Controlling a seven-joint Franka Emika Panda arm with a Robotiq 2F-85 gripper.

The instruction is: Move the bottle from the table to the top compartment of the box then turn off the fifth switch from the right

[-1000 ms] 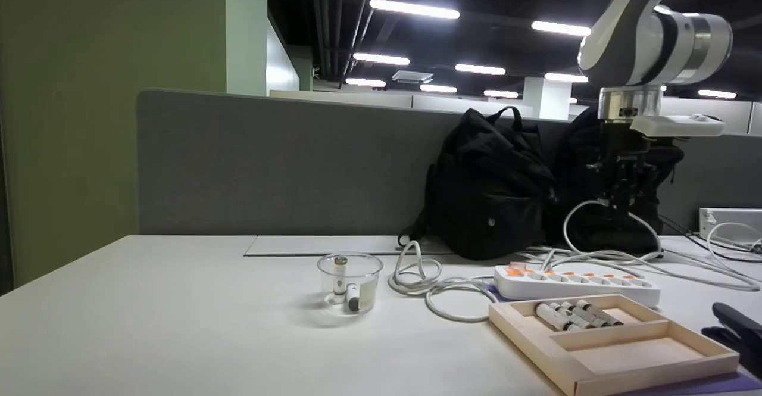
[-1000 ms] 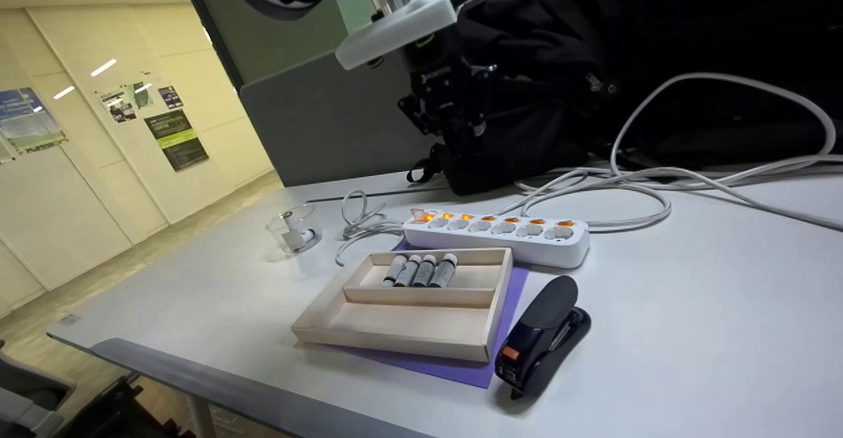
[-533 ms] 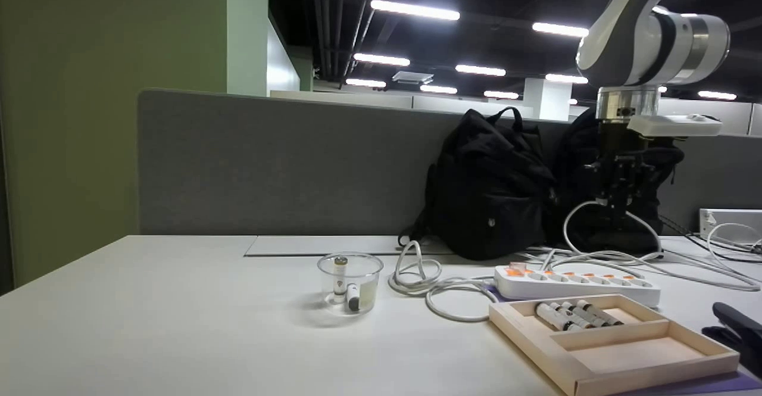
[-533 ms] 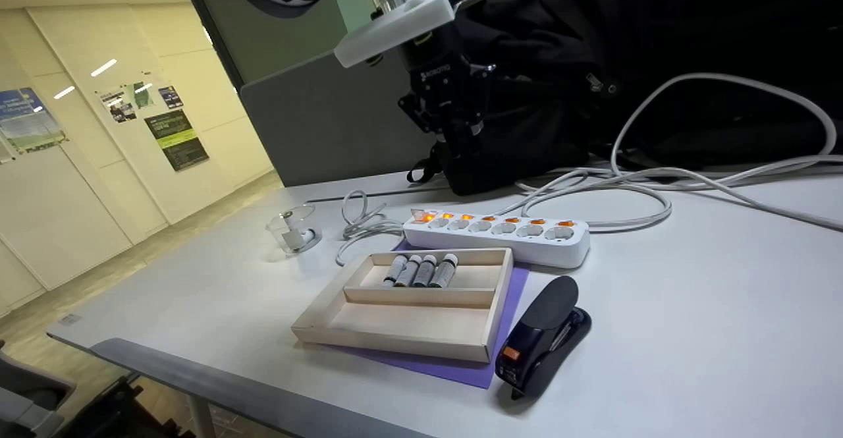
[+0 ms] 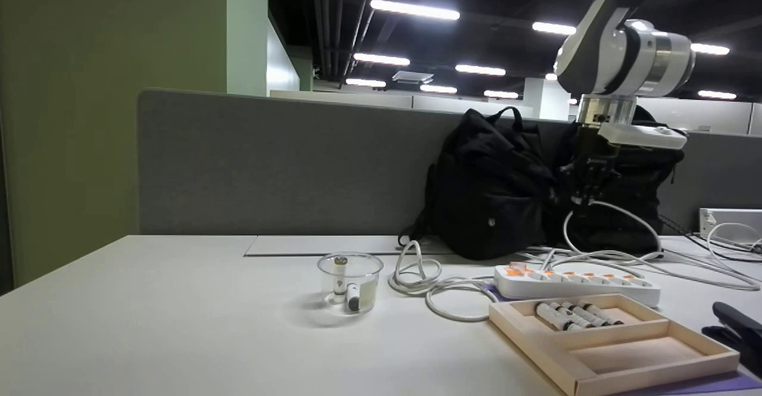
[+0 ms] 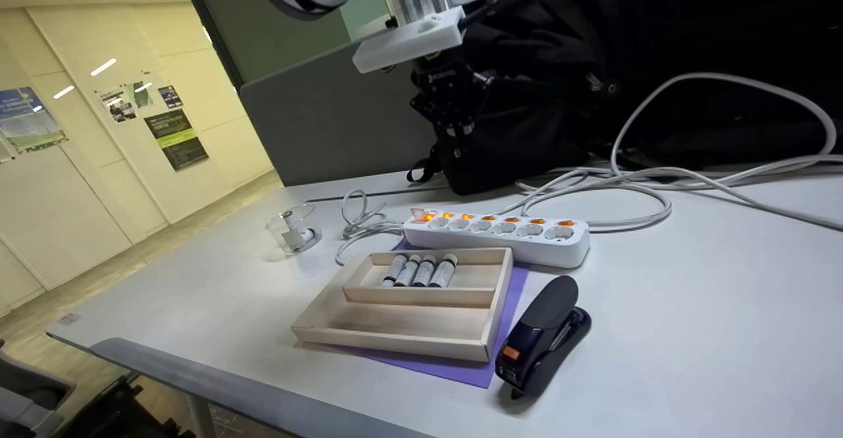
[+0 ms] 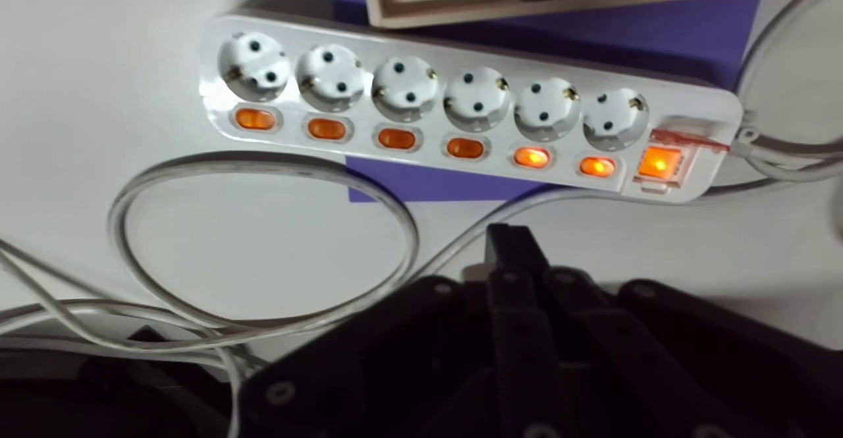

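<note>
The box (image 5: pixel 530 348) is a shallow tan wooden tray on the pale table (image 5: pixel 178 324). Several small bottles (image 6: pixel 421 272) lie side by side in its compartment nearer the power strip; its larger compartment (image 6: pixel 408 319) is bare. The white power strip (image 6: pixel 500 240) stands along that side. Its fifth switch from the right (image 6: pixel 466 217) glows orange in an exterior view; it also glows in the wrist view (image 7: pixel 531 157). My gripper (image 5: pixel 583 205) hangs above the table behind the strip. In the wrist view its fingertips (image 7: pixel 515 247) are together with nothing between them.
A clear cup (image 5: pixel 351 283) with small bottles inside stands on the table. A black stapler (image 6: pixel 543 339) lies beside the box. White cables (image 6: pixel 632 188) loop behind the strip. Black backpacks (image 5: pixel 488 187) stand against the grey partition (image 5: pixel 286 164). A purple sheet (image 6: pixel 454 371) lies under the box.
In an exterior view the arm and gripper have moved to the left, with the fingertips swinging left and the hand tilting. The bottles, box, strip and cup have stayed in place.
</note>
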